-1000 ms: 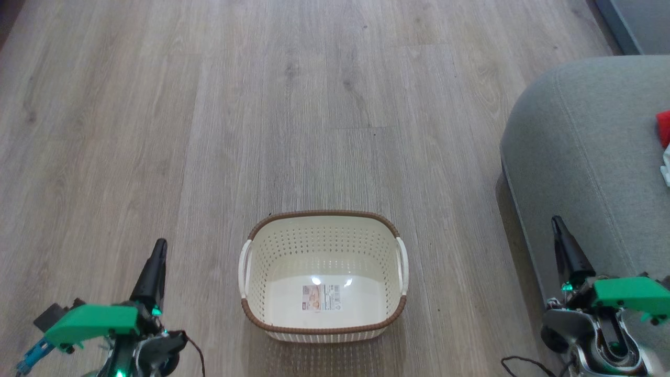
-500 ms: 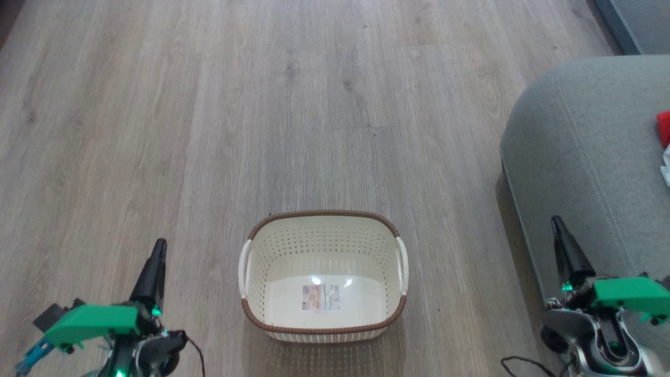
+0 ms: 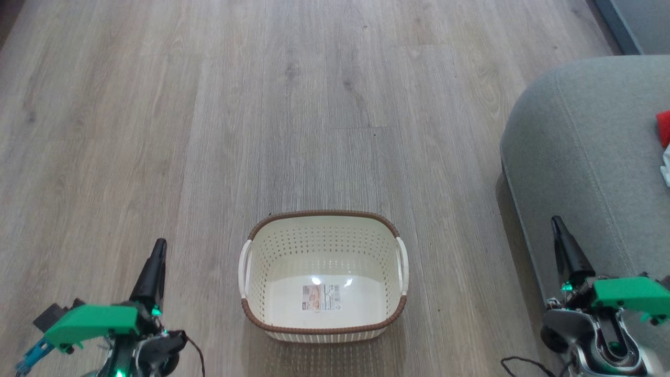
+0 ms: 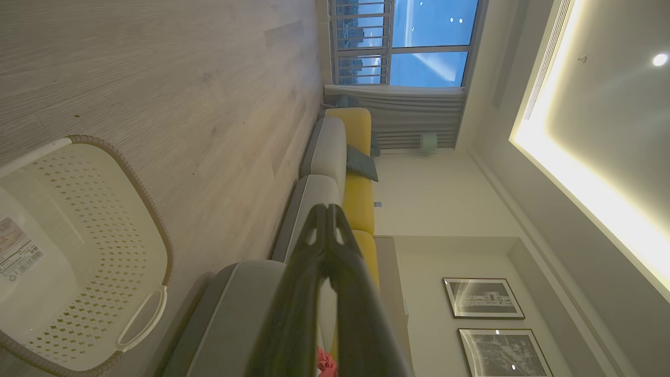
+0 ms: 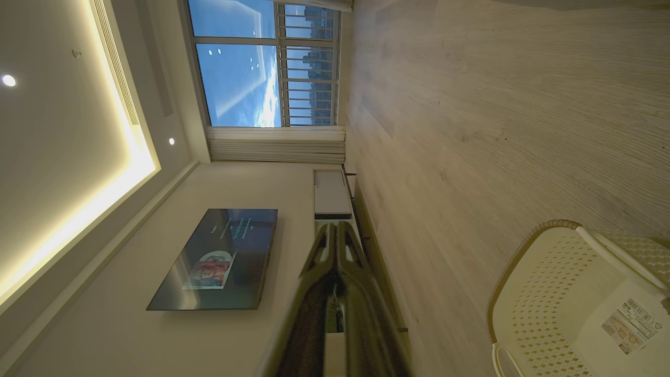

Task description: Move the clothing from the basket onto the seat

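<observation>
Cream-white perforated plastic with a brown woven-look rim: the basket (image 3: 324,243), upright on the wood-plank floor (image 3: 261,104), low in the middle of the head view, between the two arms. Bottom bare around a label sticker (image 3: 320,297); white handles at either side.

Bright red of the clothing (image 3: 663,128) at the right edge of that view, on top of the grey seat (image 3: 581,146), with a scrap of white fabric just below it. Well apart from the basket, and mostly cut off by the picture's edge.

Left gripper (image 3: 160,245) to the left of the basket, over the floor, fingers pressed together to one point, pinching nothing. Right gripper (image 3: 556,222) to the right, before the seat's rounded corner, likewise pressed together and empty.

From the left wrist: fingertips touching, basket at the lower left, seat behind the fingers, a sliver of red at the bottom edge, yellow back cushions (image 4: 358,199) beyond, a window (image 4: 419,42), two framed pictures (image 4: 482,297) on the wall. From the right wrist: fingertips together again, basket at the lower right, a wall-mounted screen (image 5: 220,256).
</observation>
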Robot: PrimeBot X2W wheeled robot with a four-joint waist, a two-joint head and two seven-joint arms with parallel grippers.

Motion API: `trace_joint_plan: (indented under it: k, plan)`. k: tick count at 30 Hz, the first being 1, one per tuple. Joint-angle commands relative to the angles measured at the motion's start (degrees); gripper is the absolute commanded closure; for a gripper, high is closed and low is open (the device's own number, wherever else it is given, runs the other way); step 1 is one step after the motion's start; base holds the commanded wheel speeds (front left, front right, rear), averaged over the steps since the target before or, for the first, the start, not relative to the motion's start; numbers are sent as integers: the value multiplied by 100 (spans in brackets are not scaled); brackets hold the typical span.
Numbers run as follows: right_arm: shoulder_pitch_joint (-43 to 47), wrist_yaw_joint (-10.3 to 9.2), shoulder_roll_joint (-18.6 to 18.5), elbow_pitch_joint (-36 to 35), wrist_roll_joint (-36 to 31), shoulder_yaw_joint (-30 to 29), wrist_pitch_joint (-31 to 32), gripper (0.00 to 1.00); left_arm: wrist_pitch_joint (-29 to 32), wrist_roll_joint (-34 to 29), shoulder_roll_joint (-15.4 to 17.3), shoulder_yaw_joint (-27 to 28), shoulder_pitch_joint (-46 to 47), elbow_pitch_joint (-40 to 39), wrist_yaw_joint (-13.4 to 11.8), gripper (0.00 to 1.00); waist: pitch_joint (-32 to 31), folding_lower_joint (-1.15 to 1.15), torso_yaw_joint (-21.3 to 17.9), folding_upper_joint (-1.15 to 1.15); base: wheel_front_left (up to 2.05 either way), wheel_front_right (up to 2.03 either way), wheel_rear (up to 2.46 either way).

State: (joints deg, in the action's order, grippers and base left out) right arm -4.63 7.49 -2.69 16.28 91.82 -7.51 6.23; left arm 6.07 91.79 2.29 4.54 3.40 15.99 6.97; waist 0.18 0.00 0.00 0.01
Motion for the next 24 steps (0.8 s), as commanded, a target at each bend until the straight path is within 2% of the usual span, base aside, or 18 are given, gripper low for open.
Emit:
trace_joint_plan:
  k: [1,24]
  plan:
    - [-155,0,-19,-225,34,98,26,100,42,38,59,198,279,-193,52,100,0,0,0,-1,0,0,0]
    - [-155,0,-19,-225,35,99,25,100,42,38,59,198,279,-194,52,100,0,0,0,-1,0,0,0]
